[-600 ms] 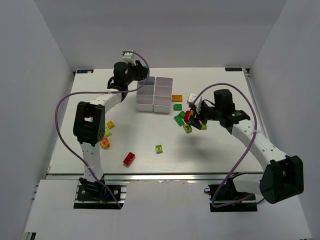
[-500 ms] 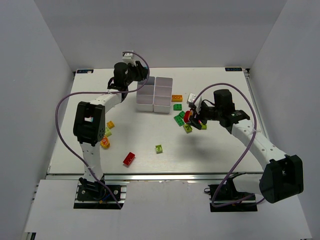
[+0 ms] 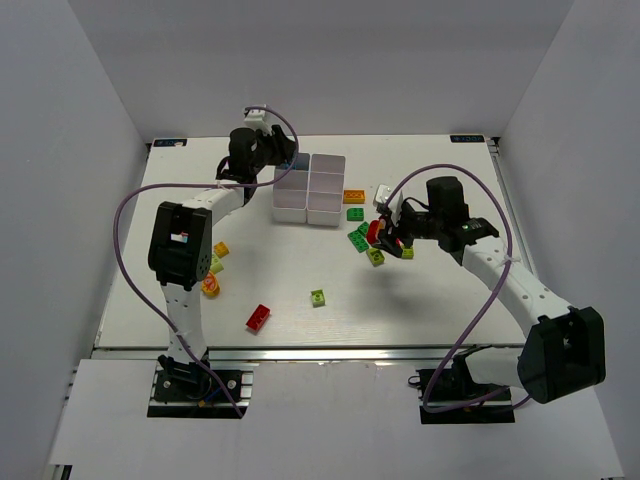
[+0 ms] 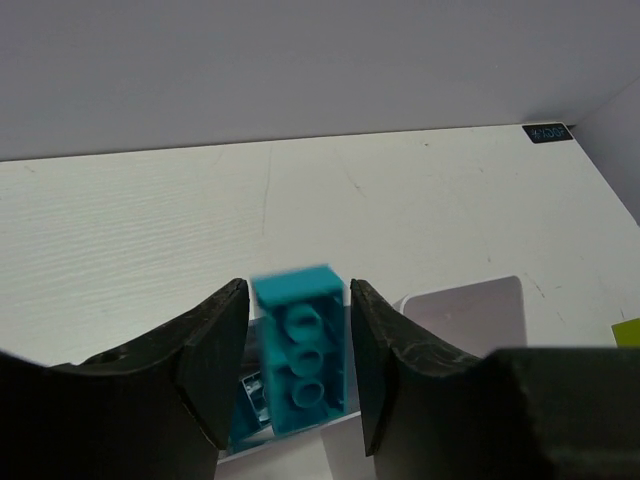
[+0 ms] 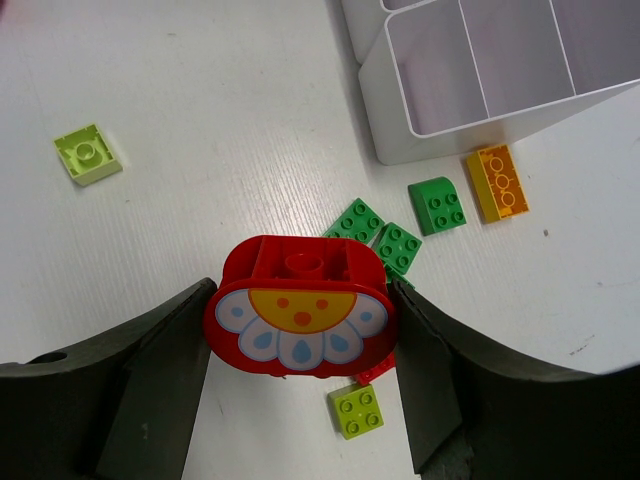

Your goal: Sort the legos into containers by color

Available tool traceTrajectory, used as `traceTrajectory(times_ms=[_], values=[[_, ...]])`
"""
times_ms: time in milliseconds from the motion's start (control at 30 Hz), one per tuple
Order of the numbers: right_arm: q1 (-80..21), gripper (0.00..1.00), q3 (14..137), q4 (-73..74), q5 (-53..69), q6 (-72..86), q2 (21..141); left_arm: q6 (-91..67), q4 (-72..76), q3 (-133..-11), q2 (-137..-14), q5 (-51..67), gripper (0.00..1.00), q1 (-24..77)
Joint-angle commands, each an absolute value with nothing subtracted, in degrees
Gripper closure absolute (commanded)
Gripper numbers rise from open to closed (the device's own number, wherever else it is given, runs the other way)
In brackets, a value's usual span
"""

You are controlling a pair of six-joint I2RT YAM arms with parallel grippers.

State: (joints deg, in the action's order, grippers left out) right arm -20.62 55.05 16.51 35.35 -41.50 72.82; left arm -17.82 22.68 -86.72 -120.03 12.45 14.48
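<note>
Over the far-left compartment of the white tray (image 3: pixel 300 214), the left fingers (image 4: pixel 210 350) flank a blurred light blue brick (image 4: pixel 300 350); grip cannot be told. Right of the tray, the right fingers (image 5: pixel 160 370) clench a red flower-faced brick (image 5: pixel 300 275) above green bricks (image 5: pixel 398 243) on the desk (image 5: pixel 200 100).

Compartment tray (image 3: pixel 327 186) at far centre; brick cluster (image 3: pixel 358 241) just right of it; two lone bricks (image 3: pixel 318 297) nearer, at centre; small brick group (image 3: pixel 210 287) toward the left edge.

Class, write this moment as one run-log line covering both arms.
left jaws: around blurred teal brick, grip unclear, over tray | right jaws: shut on red flower brick
</note>
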Motion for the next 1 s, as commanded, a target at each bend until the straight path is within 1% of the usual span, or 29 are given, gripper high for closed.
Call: traceTrajectory(times_ms=[0,33,133,400,467,600,667,800,967], values=[[-20.2,0.94,57.7,15.8,37.0,-41.4,72.9,-17.0,23.4,-86.3,-118.5,11.3,0.43,14.9],[-20.3,0.94,57.7,15.8,37.0,-41.3,72.9,-17.0,23.5,-86.3,-118.4,11.3,0.40,14.9],[-20.2,0.94,57.7,15.9,37.1,-41.4,72.9,-17.0,23.5,-86.2,-118.0,11.2,0.38,14.9],[-20.3,0.94,57.5,16.2,37.3,-41.3,72.6,-16.5,24.0,-85.3,-115.1,11.2,0.38,15.0],[-20.2,0.94,57.5,16.3,37.4,-41.4,72.6,-15.8,22.9,-85.4,-114.4,10.6,0.39,15.0],[-20.2,0.94,57.7,16.3,37.5,-41.5,72.7,-15.1,19.9,-86.4,-114.4,10.5,0.50,15.0],[-20.3,0.94,57.7,16.3,37.4,-41.5,72.5,-15.5,20.2,-84.9,-113.6,10.3,0.50,15.0],[-20.2,0.94,57.0,16.3,37.4,-41.5,71.8,-15.5,21.1,-82.2,-110.6,8.8,0.47,15.0],[-20.2,0.94,56.8,16.2,37.6,-41.4,71.9,-13.8,17.8,-81.8,-108.2,8.2,0.46,15.0]])
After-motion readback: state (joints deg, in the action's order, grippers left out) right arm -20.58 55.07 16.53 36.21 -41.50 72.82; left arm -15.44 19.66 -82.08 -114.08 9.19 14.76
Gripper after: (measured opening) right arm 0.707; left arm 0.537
